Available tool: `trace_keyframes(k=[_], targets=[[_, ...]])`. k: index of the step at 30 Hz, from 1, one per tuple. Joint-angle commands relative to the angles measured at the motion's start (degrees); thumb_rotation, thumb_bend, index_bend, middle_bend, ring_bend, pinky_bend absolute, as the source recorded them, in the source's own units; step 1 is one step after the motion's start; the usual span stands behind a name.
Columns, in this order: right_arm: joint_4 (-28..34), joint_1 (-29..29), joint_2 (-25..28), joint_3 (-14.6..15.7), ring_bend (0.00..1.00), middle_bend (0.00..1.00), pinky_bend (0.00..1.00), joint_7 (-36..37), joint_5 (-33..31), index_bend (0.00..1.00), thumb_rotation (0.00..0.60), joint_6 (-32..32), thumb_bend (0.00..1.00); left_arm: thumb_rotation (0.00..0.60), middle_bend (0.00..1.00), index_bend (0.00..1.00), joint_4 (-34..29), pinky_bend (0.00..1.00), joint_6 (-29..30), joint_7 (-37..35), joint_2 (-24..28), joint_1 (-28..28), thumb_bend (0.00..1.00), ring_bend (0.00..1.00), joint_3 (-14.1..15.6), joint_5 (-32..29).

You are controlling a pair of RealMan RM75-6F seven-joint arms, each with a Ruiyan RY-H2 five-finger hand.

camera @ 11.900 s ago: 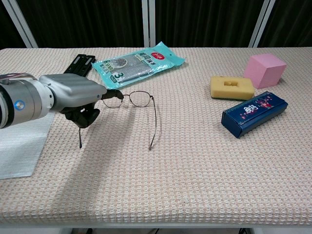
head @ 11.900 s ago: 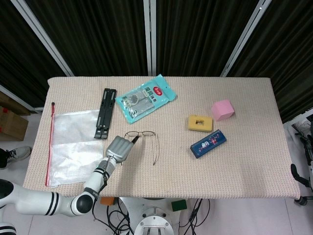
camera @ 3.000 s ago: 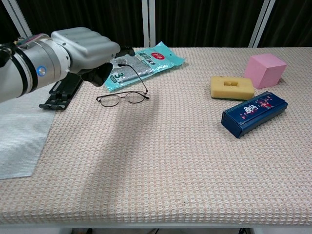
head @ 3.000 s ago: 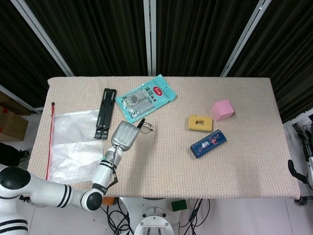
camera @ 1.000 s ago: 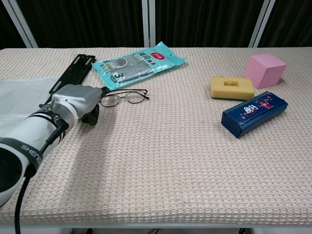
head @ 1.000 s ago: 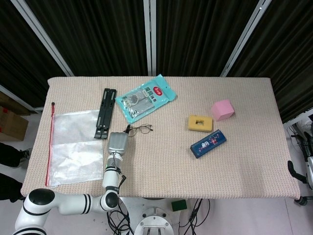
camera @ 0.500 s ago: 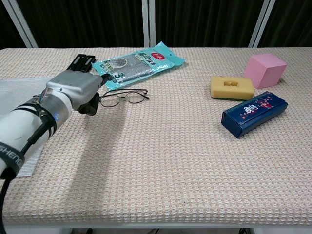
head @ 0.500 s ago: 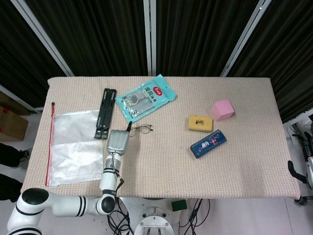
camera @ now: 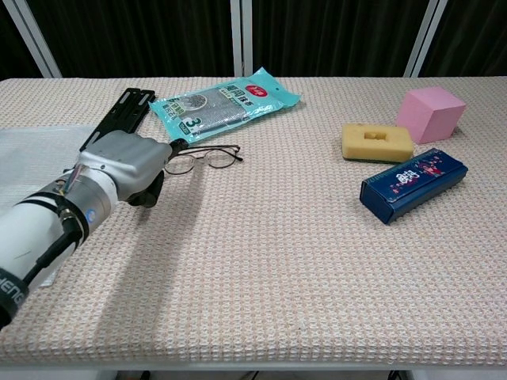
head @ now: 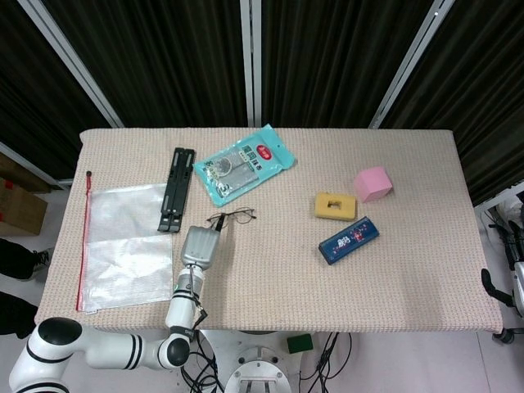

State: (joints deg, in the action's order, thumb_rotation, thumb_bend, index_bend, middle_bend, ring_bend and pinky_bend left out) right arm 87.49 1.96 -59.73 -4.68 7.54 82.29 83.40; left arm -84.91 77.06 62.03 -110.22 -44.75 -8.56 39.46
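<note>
Left hand sits at the left middle of the chest view, knuckles up and fingers curled under, one dark fingertip reaching right toward the glasses. That tip lies at the glasses' left end; whether it touches or pinches the frame cannot be told from either view, so the grip is uncertain. In the head view the same hand shows low and left of centre, with the glasses just above and to its right, folded flat on the table.

At the far left of the head view lies a clear bag with a red strip along its left edge; in the chest view only its pale corner shows at the left edge, partly behind the arm. Right of the bag is a black stand, lying flat and lengthwise; in the chest view it sits just above the hand. Next comes a teal packet, tilted, near the top centre of the cloth and close above the glasses; the chest view shows it at upper centre.

Further right, well apart from the hand, lies a yellow sponge, with a pink cube above and right of it. A blue box lies just below the sponge, tilted. The right hand shows in neither view.
</note>
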Motion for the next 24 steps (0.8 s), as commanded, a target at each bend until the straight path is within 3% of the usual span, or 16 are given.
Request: trace_keyframes(k=[1, 14, 19, 22, 24], targets=[[0.0, 0.1, -0.1, 0.0, 0.00, 0.00, 0.00, -0.2, 0.0, 0.00, 0.600, -0.1, 0.47, 0.600, 1.00, 0.00, 1.1, 1.00, -0.6, 0.2, -0.5, 0.2, 0.81, 0.99, 0.0, -0.1], [-0.1, 0.0, 0.0, -0.1, 0.00, 0.00, 0.00, 0.0, -0.3, 0.00, 0.600, -0.1, 0.47, 0.600, 1.00, 0.00, 3.7, 1.00, -2.4, 0.7, -1.6, 0.6, 0.81, 0.99, -0.7, -0.9], [0.0, -0.1, 0.2, -0.2, 0.00, 0.00, 0.00, 0.1, -0.2, 0.00, 0.600, 0.3, 0.47, 0.600, 0.99, 0.00, -0.7, 1.00, -0.1, -2.1, 0.7, 1.1, 0.79, 0.98, -2.3, 3.0], [0.0, -0.1, 0.2, -0.2, 0.00, 0.00, 0.00, 0.1, -0.2, 0.00, 0.600, 0.4, 0.47, 0.600, 0.99, 0.00, -7.6, 1.00, 4.4, -4.9, 4.9, 2.3, 0.67, 0.98, -2.5, 9.9], [0.0, -0.1, 0.2, -0.2, 0.00, 0.00, 0.00, 0.2, -0.1, 0.00, 0.600, 0.4, 0.47, 0.600, 0.97, 0.00, -12.9, 1.00, 8.4, -7.3, 8.9, 4.0, 0.52, 0.97, -1.2, 16.6]])
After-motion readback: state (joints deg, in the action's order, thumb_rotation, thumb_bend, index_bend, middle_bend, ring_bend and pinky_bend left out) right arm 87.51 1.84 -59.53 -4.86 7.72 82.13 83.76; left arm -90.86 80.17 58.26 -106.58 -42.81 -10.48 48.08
